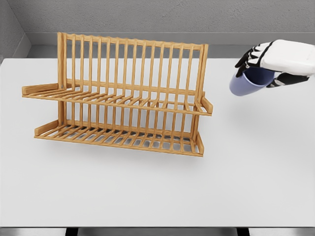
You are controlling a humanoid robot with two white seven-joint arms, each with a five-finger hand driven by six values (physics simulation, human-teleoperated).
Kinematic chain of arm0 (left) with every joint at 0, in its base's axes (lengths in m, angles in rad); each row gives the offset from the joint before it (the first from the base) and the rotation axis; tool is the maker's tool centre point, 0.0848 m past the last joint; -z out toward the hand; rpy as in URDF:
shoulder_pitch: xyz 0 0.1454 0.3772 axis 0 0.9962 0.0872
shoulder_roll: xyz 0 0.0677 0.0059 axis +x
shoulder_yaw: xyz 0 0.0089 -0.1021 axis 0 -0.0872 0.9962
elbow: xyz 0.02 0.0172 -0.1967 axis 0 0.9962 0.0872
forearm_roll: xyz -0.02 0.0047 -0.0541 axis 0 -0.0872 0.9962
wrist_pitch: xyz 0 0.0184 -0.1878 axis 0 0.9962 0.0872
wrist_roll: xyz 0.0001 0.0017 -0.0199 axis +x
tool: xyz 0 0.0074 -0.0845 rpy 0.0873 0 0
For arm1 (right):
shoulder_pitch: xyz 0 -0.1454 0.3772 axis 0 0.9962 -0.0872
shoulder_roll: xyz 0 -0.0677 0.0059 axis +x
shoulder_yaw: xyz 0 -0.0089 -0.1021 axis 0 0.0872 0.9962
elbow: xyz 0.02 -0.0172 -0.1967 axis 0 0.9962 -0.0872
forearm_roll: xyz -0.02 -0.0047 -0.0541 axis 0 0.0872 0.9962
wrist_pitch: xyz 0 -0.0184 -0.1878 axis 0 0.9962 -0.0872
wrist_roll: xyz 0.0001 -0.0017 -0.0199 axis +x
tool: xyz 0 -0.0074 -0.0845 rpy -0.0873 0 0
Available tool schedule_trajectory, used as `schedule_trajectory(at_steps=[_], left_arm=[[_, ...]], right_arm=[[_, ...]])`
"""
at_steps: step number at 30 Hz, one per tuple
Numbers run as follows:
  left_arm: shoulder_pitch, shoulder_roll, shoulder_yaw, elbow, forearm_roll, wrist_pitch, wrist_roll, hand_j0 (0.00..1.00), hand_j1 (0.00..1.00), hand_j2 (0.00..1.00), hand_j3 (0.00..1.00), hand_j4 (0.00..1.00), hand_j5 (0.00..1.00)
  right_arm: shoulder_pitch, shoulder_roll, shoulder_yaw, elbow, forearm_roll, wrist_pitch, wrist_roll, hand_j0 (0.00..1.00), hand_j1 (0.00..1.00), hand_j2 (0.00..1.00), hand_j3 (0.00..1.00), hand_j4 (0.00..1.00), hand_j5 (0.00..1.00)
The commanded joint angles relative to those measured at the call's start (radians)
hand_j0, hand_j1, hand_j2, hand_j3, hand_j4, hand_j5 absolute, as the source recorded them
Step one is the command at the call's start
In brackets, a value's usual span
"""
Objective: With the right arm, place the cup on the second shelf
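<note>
Blue-lilac, the cup (247,81) hung tilted in my right hand (275,60), above the white surface (147,191) near its right edge, toward the far right corner. My dark fingers (251,57) were curled over its rim and wall, holding it clear of the surface. The wooden two-tier rack (123,98) stood well apart toward the left, both slatted shelves bare.
</note>
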Motion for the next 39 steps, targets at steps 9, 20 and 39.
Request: schedule_trajectory(at_steps=[9,20,39], left_arm=[[0.000,0.000,-0.001,0.000,0.000,0.000,0.000,1.00,1.00,1.00,1.00,1.00,1.00],[0.000,0.000,0.000,0.000,0.000,0.000,0.000,1.00,1.00,1.00,1.00,1.00,1.00],[0.000,0.000,-0.001,0.000,0.000,0.000,0.000,1.00,1.00,1.00,1.00,1.00,1.00]], right_arm=[[-0.006,0.047,-0.001,-0.101,-0.008,0.004,-0.001,0.66,0.66,0.66,0.66,0.66,0.66],[-0.031,0.107,0.010,-0.144,-0.008,0.004,-0.001,0.66,0.66,0.66,0.66,0.66,0.66],[-0.072,0.145,0.123,-0.141,0.010,0.004,-0.001,0.78,0.78,0.78,0.78,0.78,0.78]])
